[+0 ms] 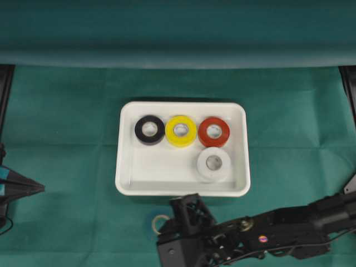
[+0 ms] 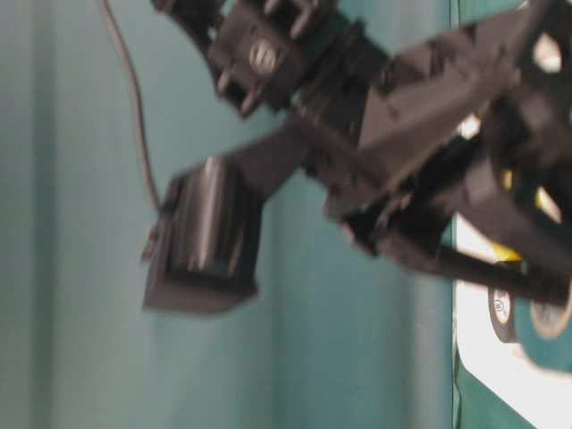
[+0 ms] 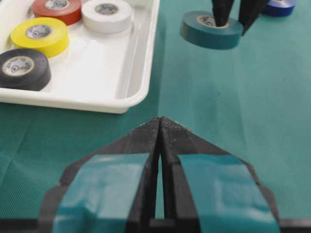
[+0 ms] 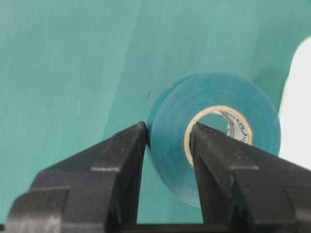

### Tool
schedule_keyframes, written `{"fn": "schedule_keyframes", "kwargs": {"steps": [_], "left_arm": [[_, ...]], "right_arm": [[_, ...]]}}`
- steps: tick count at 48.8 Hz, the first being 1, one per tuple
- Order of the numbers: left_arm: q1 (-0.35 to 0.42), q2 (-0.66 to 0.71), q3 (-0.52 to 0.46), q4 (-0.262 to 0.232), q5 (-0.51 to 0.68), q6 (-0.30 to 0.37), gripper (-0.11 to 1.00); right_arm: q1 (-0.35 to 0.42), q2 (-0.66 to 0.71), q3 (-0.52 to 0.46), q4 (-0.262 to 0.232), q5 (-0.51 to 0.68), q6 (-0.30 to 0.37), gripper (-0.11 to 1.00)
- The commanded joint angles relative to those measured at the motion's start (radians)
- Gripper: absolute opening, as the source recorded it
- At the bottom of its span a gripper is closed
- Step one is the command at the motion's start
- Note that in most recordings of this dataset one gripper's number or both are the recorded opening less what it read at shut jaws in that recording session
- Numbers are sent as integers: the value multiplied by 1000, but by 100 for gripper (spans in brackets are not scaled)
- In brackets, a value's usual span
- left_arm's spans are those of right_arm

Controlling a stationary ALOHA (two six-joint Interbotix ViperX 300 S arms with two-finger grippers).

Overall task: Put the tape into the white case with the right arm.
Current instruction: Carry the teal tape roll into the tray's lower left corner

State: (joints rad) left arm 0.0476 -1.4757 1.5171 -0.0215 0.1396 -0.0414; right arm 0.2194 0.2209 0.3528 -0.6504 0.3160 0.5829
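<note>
A teal tape roll [image 4: 233, 97] sits in my right gripper [image 4: 167, 130], which is shut on it: one finger presses the roll's outer wall and the other is inside the core. In the overhead view the roll [image 1: 159, 224] pokes out left of the right gripper [image 1: 173, 221], just in front of the white case [image 1: 127, 167]. The left wrist view shows the same tape [image 3: 211, 30] under the two black fingers, right of the case [image 3: 141, 73]. The roll is off the cloth. My left gripper [image 3: 160, 121] is shut and holds nothing, at the table's left edge [image 1: 39, 188].
Inside the case lie a black roll [image 1: 149, 129], a yellow roll [image 1: 181, 130], a red roll [image 1: 213, 131] and a white roll [image 1: 213, 163]. A blue roll [image 3: 279, 6] lies on the green cloth beyond the right gripper. The right arm [image 2: 375, 116] fills the table-level view.
</note>
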Motion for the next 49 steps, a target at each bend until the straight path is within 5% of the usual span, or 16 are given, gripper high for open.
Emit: {"fn": "schedule_keyframes", "kwargs": {"steps": [1, 36, 49], "left_arm": [[2, 9, -12, -2, -11, 0, 0], [2, 9, -12, -2, -11, 0, 0], [2, 9, -12, -2, -11, 0, 0]], "right_arm": [[2, -2, -57, -12, -5, -2, 1], [-270, 6, -61, -60, -80, -6, 2], [-284, 9, -51, -75, -107, -8, 2]]}}
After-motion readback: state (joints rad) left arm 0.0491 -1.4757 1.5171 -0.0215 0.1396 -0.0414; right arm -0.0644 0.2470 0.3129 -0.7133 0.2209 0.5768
